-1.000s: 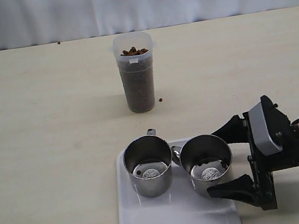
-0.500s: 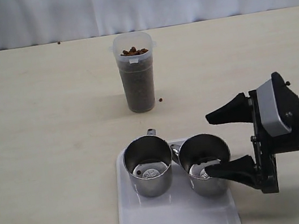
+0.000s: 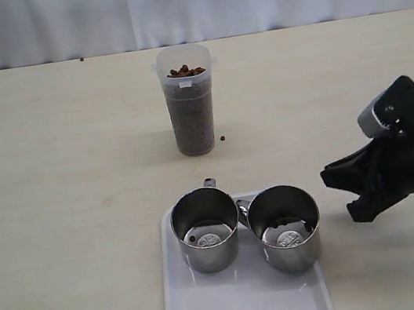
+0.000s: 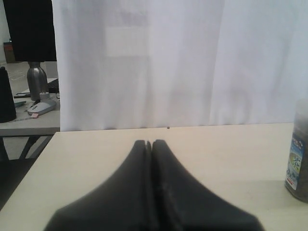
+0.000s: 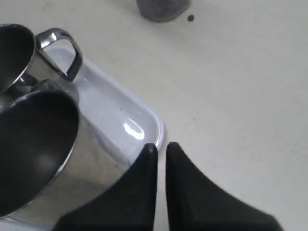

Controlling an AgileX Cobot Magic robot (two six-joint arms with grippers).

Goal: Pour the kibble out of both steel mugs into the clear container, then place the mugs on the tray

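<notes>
Both steel mugs stand upright, side by side, on the white tray [image 3: 241,308]: the left mug [image 3: 207,238] and the right mug [image 3: 285,229]. A pellet or two shows inside each. Farther back stands the clear container [image 3: 191,110], filled with kibble [image 3: 185,71] nearly to its rim. My right gripper [image 3: 343,196] hovers to the right of the tray and touches neither mug. In the right wrist view its tips [image 5: 161,147] stand almost together, holding nothing, beside the near mug [image 5: 33,144] and the tray's corner [image 5: 144,120]. My left gripper [image 4: 150,143] is shut, empty, and out of the exterior view.
One stray pellet [image 3: 222,138] lies by the container's base, another [image 3: 81,60] near the table's far edge. A white curtain hangs behind the table. The container's labelled side [image 4: 298,159] shows at the edge of the left wrist view.
My right gripper has let go of the right mug, drawn back to the right away from the tray, turned, and brought its fingers together. The mugs have stayed in place.
</notes>
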